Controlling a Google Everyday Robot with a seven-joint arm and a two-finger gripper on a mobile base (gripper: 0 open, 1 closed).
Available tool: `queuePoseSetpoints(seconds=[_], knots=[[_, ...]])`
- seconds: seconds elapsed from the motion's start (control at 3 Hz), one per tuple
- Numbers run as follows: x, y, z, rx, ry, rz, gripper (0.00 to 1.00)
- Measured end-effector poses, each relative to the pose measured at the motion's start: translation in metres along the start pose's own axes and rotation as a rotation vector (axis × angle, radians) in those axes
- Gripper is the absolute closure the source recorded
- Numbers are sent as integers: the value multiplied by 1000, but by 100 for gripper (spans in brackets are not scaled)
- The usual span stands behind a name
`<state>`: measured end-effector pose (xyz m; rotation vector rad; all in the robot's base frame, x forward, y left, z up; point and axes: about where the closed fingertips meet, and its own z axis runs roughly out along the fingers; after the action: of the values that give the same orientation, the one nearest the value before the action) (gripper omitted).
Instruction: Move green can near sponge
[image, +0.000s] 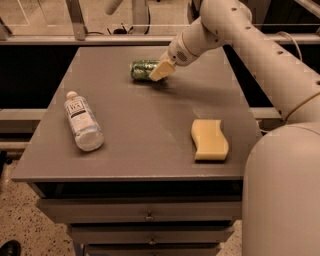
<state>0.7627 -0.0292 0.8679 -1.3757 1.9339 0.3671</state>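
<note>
Nearest you, the sponge (210, 140) lies flat on the grey table (150, 117). Well left of the sponge, a clear bottle (83, 121) lies on its side. Farther back, well beyond the sponge and to its left, the green can (142, 70) lies on its side. Your gripper (161, 71) overlaps the end of the can nearer the sponge. You cannot tell whether its grip is closed.

My cream gripper (159, 71) is at the mottled green can (141, 69); sponge (210, 139) pale yellow; bottle (82, 121) clear, white label; table (150, 125) grey.
</note>
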Motion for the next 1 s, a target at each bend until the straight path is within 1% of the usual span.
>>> queuePoseSetpoints(seconds=[0.33, 0.67, 1.0], knots=[[15, 19, -35, -40, 51, -71, 100], [42, 37, -66, -74, 102, -100, 100], [82, 52, -97, -104, 168, -94, 100]])
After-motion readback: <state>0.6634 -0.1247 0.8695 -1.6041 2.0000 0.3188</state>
